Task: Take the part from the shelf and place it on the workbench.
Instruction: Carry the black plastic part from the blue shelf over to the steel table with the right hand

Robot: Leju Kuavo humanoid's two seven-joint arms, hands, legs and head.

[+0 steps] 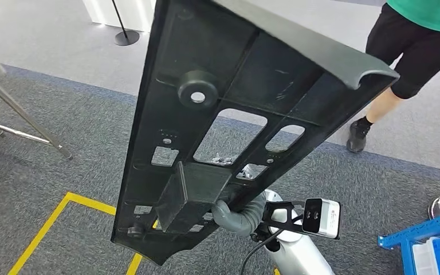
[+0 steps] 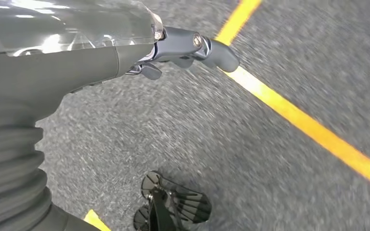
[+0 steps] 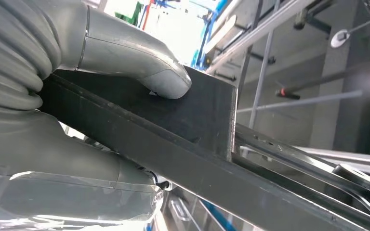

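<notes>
Big black part (image 1: 217, 109) right up close, tipped up on end, not on any workbench yet. Gripped low down by right hand (image 1: 236, 215), thumb (image 3: 144, 67) pressed flat on boxy block (image 1: 192, 192) of part, fingers hidden behind it.

Left of part: metal stand legs (image 1: 23, 120), then yellow floor line (image 1: 46, 229). Left hand (image 2: 183, 48) down low over grey floor, nothing in it. Spread open, not curled.

Right of part: person (image 1: 404, 57) in black shorts, quite near. Then blue rack (image 1: 424, 238), lower down.

What could go wrong: long part, held at one end by one hand only. Top end could swing, twist out of grip and drop on floor. Could also bump person right of part on a turn, or knock blue rack. Hides much of head view too, so hard to see way ahead and easy to trip or hit something. Safer with slow steps, tight hold and lots of room round person.
</notes>
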